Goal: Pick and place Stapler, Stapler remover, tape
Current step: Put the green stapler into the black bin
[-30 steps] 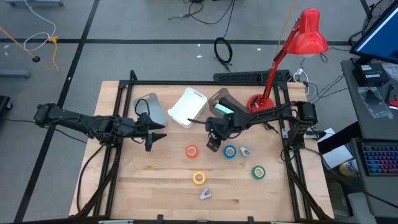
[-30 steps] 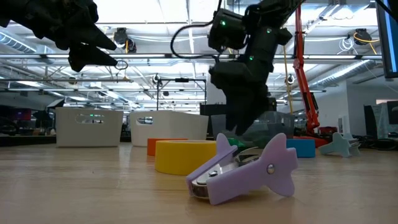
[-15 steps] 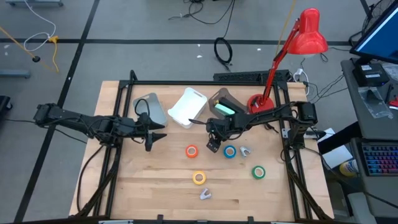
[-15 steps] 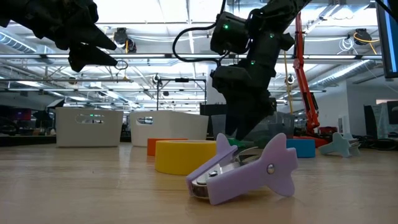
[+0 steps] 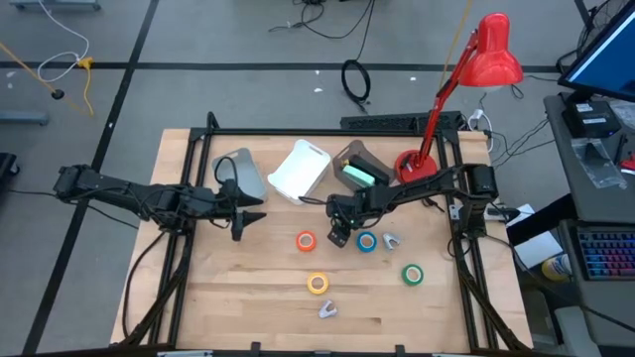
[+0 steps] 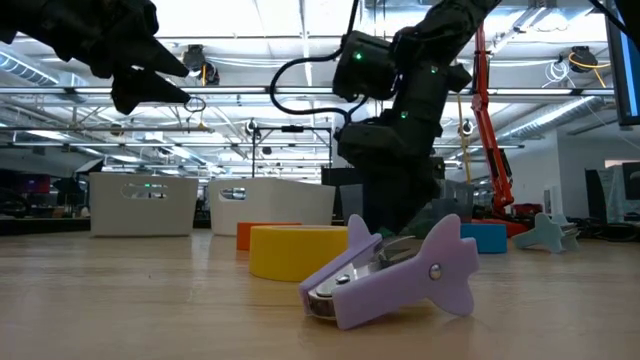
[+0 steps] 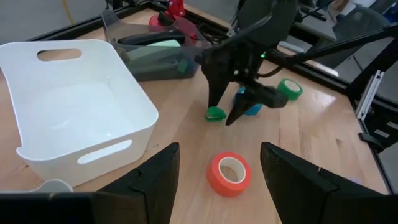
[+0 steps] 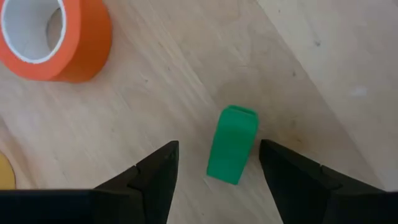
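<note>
**Right tool poised over a small green piece**

While the left tool (image 5: 248, 216) is held open above the desk's (image 5: 218, 297) left side, the right tool (image 5: 340, 238) is lowered near the middle, fingers parted around a small green piece (image 8: 232, 144), perhaps a stapler, which is not gripped. Orange tape (image 5: 306, 240) and blue tape (image 5: 367, 242) are seen on either side of it; yellow tape (image 5: 317, 284) and a purple staple remover (image 6: 395, 275) lie toward the front edge, green tape (image 5: 413, 275) toward the right edge.

Grey floor (image 5: 248, 59) surrounding a light wooden table (image 5: 248, 288); a red desk lamp (image 5: 493, 55) standing behind; ceiling strip lights (image 6: 280, 20) glowing overhead.
</note>
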`<act>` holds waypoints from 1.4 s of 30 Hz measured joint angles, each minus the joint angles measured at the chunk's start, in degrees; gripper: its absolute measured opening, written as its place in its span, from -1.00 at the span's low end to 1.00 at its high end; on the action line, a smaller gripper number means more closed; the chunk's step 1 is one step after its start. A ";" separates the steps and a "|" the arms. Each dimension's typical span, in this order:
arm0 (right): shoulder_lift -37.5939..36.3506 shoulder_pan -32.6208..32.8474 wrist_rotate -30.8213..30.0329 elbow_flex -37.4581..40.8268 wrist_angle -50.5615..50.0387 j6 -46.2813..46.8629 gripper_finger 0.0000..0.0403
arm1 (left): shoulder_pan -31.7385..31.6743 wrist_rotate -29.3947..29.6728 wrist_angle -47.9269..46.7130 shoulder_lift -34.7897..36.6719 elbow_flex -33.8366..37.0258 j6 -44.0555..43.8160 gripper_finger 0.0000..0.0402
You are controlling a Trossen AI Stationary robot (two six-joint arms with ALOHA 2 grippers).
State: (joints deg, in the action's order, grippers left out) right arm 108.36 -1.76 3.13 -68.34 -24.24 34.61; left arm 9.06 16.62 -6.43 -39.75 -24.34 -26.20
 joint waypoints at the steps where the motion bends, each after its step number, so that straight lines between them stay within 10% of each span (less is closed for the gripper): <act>1: 0.19 0.00 0.03 -0.06 -0.06 0.45 0.10 | -0.02 0.00 0.45 0.00 0.00 0.00 0.13; 23: -1.70 0.81 3.26 0.22 2.20 -0.28 -0.68 | -0.02 0.00 0.65 0.01 0.00 0.17 0.13; 33: -11.58 -0.09 4.52 0.20 4.21 -1.28 -0.62 | -0.02 0.00 0.65 0.02 0.00 0.46 0.13; 42: -24.18 -6.40 -9.26 0.13 2.51 -9.97 -0.67 | -0.01 0.02 0.67 0.02 0.00 0.20 0.13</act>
State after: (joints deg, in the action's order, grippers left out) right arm 84.18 -8.16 -6.13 -68.20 -21.72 24.64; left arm 9.05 16.64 -5.76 -39.73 -24.34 -26.00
